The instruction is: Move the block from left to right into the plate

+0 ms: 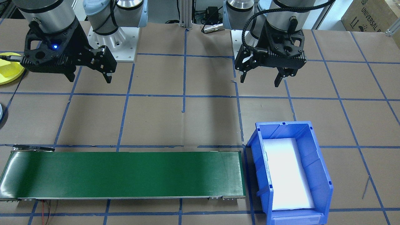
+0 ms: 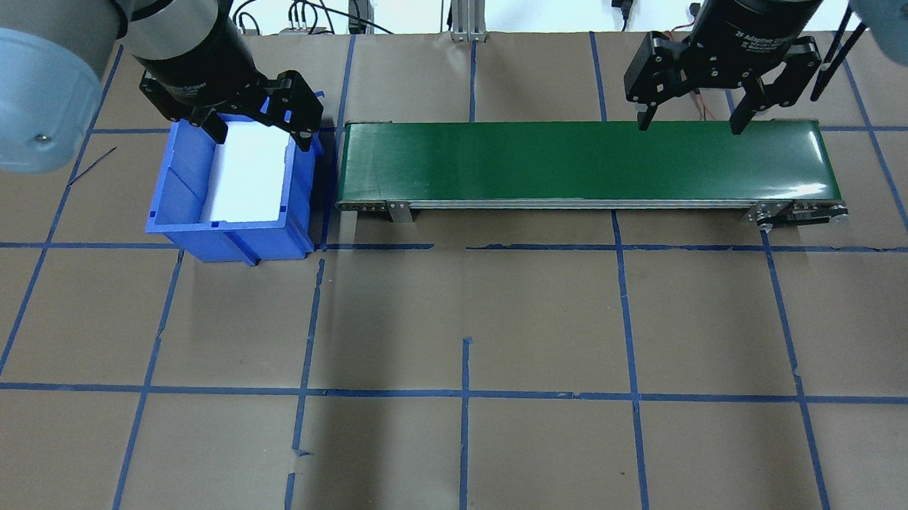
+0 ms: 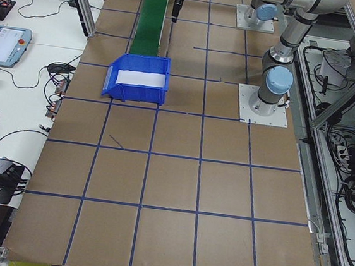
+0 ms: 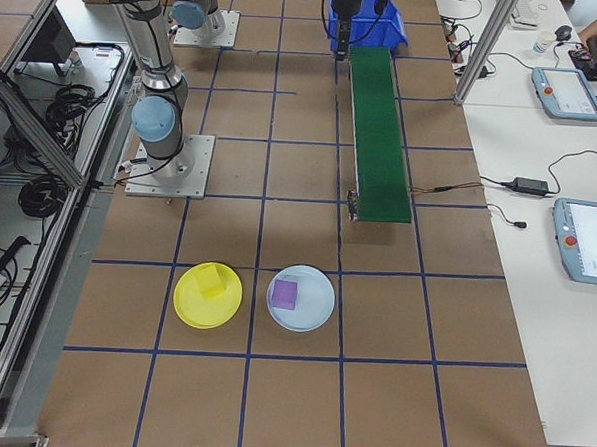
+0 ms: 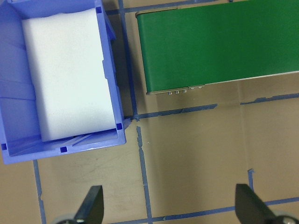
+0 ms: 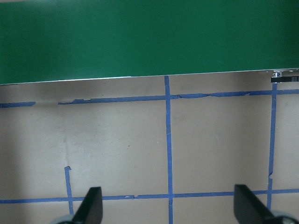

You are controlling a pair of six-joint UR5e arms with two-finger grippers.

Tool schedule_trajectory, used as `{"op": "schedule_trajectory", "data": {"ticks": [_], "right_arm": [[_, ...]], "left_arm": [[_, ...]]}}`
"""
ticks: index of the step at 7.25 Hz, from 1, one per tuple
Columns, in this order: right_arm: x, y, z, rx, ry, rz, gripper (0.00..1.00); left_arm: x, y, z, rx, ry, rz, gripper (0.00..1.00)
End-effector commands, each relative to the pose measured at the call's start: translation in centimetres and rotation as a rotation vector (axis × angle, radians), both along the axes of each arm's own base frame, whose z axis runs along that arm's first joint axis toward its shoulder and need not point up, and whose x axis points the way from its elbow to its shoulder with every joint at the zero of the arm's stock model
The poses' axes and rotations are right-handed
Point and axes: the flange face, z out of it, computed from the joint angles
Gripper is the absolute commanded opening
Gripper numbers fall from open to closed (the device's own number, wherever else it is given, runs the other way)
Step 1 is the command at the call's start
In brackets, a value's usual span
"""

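Block (image 4: 286, 294): a purple block lying in the pale blue plate (image 4: 316, 310), seen only in the exterior right view, on the table (image 2: 543, 320) at the robot's right end and well apart from both arms. Just beside that plate, a yellow plate (image 4: 187, 303) holds a yellow block (image 4: 211, 281).

Table: brown paper surface divided by a grid of blue tape lines.

Conveyor (image 2: 581, 161): long green belt lying along the far side of the table; nothing rests on it.

Bin (image 2: 177, 189): blue open bin lined with white foam (image 2: 247, 173), set just beside the conveyor's end on the robot's left.

Left gripper (image 1: 262, 78): raised above bare table on the robot's side of the bin, its 2 fingers (image 5: 91, 205) spread wide and holding nothing.

Right gripper (image 2: 687, 121): raised above the table on the robot's side of the conveyor, near the belt's middle, 2 fingers (image 6: 91, 205) likewise spread wide and holding nothing.
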Motion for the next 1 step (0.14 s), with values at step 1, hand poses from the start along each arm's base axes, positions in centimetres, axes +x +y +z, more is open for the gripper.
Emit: {"op": "schedule_trajectory", "data": {"ticks": [1], "right_arm": [[-0.28, -0.02, -0.27, 0.006, 0.005, -0.005, 1.00]], "left_arm": [[0.02, 0.01, -0.04, 0.001, -0.002, 0.000, 1.00]]}}
